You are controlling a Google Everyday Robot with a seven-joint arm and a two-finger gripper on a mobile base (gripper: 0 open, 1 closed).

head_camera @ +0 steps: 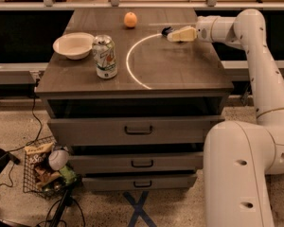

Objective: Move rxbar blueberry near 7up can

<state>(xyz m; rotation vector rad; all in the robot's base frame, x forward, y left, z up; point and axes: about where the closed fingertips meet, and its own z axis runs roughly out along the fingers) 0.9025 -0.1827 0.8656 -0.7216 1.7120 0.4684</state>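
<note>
The 7up can (105, 56) stands upright at the front left of the dark wooden cabinet top (180, 67). Of the rxbar blueberry (165, 30) only a small dark end shows, at the back right of the top, right at the tip of my gripper. My gripper (171, 33) reaches in low from the right on the white arm and sits against the bar. The bar is far to the right of the can and behind it.
A white bowl (73, 45) sits left of the can. An orange (130, 19) lies at the back. A pale arc (128, 63) is marked on the top. Drawers (138, 129) are below. A wire basket (42, 171) and cables lie on the floor at left.
</note>
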